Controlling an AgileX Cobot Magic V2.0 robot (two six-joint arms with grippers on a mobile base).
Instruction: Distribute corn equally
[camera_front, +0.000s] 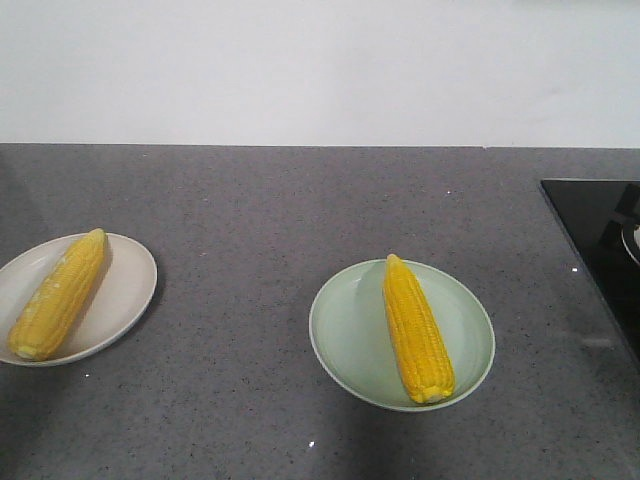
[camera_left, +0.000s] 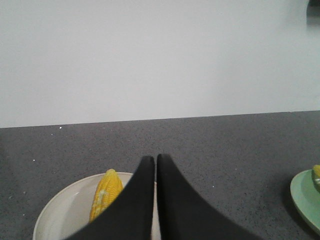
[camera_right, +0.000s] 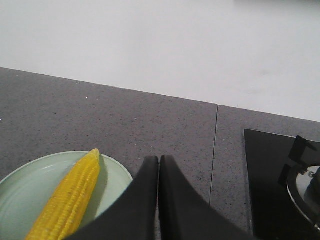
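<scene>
Yellow corn lies one cob per plate: cob (camera_front: 57, 294) near the counter's left edge, cob (camera_front: 418, 328) centre-right, long axes front-to-back. Your left claw (camera_left: 152, 160) and right claw (camera_right: 158, 160) hover clenched, empty, cobs lying just left of each.

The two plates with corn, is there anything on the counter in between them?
Nothing. In the front view, only bare grey countertop lies between the white plate and the green plate.
</scene>
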